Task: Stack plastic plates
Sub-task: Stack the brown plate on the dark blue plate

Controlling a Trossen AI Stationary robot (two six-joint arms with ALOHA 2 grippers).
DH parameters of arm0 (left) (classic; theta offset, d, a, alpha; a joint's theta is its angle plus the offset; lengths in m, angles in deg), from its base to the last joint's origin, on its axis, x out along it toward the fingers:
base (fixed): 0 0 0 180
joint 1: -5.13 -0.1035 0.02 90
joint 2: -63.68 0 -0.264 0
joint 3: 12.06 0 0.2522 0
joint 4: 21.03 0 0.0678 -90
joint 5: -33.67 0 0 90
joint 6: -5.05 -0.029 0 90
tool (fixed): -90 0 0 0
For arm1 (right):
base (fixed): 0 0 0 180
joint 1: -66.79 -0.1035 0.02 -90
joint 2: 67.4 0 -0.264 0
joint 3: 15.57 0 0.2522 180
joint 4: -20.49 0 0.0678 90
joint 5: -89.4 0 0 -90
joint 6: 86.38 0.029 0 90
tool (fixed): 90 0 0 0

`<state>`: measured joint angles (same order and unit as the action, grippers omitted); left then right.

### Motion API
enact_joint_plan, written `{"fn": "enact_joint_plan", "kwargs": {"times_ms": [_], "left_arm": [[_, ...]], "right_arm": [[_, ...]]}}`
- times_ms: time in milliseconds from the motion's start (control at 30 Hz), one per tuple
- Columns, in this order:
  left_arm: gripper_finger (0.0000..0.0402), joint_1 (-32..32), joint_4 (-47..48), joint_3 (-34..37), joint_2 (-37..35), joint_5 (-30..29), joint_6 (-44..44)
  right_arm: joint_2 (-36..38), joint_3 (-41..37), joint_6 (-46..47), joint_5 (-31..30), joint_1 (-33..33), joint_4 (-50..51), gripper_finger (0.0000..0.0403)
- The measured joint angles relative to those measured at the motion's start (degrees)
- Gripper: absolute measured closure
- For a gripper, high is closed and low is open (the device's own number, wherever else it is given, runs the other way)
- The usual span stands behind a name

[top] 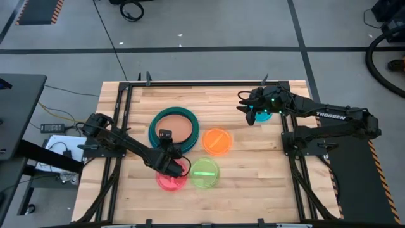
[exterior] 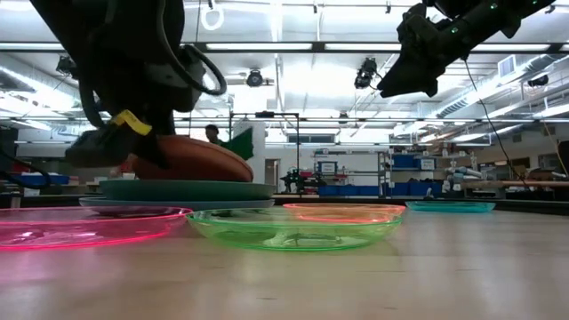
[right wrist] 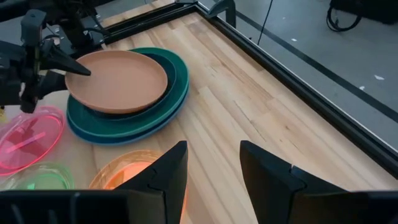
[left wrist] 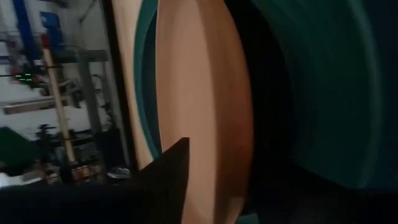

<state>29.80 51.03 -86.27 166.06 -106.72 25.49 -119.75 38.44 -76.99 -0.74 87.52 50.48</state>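
Brown plate (right wrist: 116, 79) is sitting tilted on the teal stack (right wrist: 163, 106) near the tabletop's (top: 253, 183) centre; left pincer (right wrist: 68, 67), fingers apart, is touching its rim; right pincer (top: 248, 111) is hovering parted.

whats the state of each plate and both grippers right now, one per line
brown plate: tilted on the teal stack, near edge raised
large plates: stacked flat
pink plate: flat on the table, alone
green plate: flat, alone
orange plate: flat, alone
cyan plate: flat, under the right gripper
left gripper: at the brown plate's rim
right gripper: open, raised, empty
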Motion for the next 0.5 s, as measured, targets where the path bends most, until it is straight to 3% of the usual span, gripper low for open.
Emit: {"fn": "enact_joint_plan", "kwargs": {"times_ms": [333, 500], "left_arm": [[0.0212, -0.21, -1.24, -0.01, -6.08, 6.02, -0.65], [0.0212, -1.92, -4.64, -0.02, -7.27, 14.58, -3.86]], "right_arm": [[-0.02, 0.0, 0.04, 0.02, -0.02, 0.0, 0.0245], [-0.02, 0.0, 0.52, 0.22, -0.07, -0.19, 0.0245]]}}
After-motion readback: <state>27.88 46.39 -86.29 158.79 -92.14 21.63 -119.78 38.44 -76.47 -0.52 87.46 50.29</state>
